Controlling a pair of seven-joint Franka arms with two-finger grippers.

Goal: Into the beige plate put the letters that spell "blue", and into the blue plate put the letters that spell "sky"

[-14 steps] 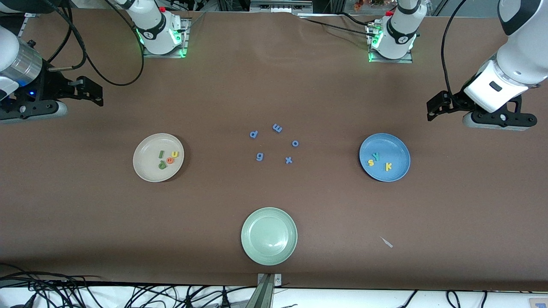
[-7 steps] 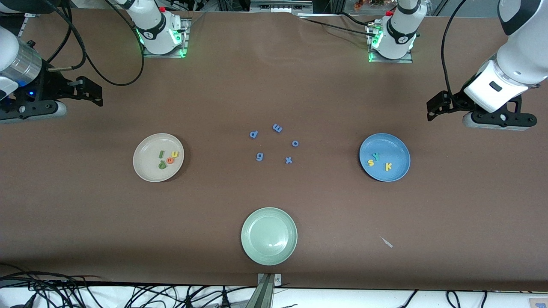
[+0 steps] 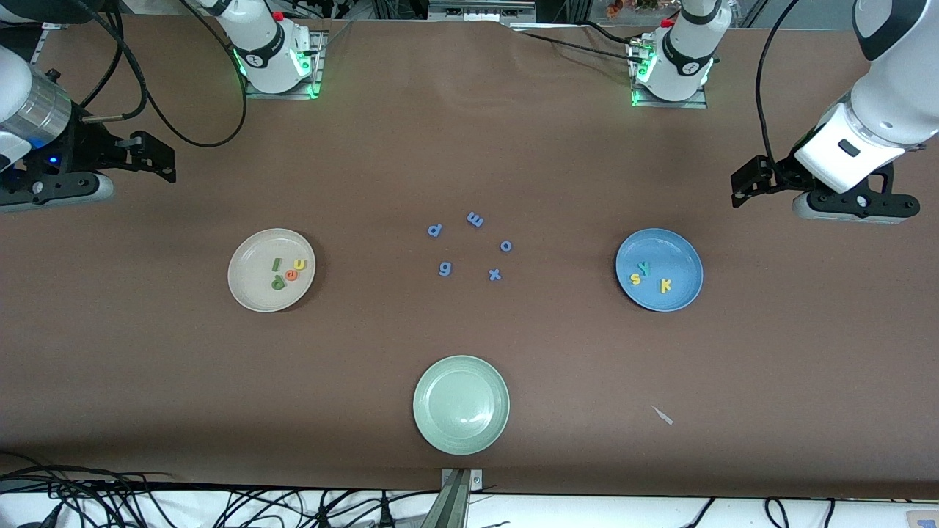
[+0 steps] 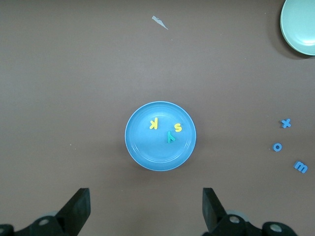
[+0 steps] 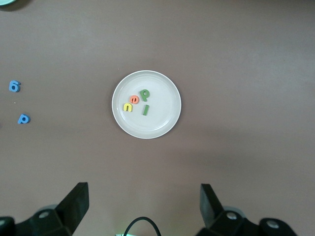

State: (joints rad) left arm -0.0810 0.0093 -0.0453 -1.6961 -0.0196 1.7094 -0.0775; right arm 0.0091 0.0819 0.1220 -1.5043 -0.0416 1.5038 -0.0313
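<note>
The beige plate (image 3: pixel 249 273) (image 5: pixel 165 118) holds a green "l" (image 3: pixel 276 265), a green "b" (image 3: pixel 278 282), an orange "e" (image 3: pixel 291 275) and a yellow "u" (image 3: pixel 300 265). In the blue plate (image 3: pixel 678 257) (image 4: pixel 152 147) lie a yellow-orange "s" (image 3: pixel 635 279), a teal "y" (image 3: pixel 645 268) and a yellow "k" (image 3: pixel 665 285). My left gripper (image 3: pixel 739 187) (image 4: pixel 146 196) hangs open and empty over bare table at the left arm's end. At the right arm's end my right gripper (image 3: pixel 167 158) (image 5: pixel 142 191) is likewise open and empty over bare table. Both arms wait.
Blue-purple letters lie loose mid-table: p (image 3: pixel 434 230), m (image 3: pixel 475 219), o (image 3: pixel 505 246), g (image 3: pixel 444 268), x (image 3: pixel 495 275). A pale green plate (image 3: pixel 461 405) sits nearer the front camera. A small white scrap (image 3: pixel 662 415) lies near it, and cables run along the front edge.
</note>
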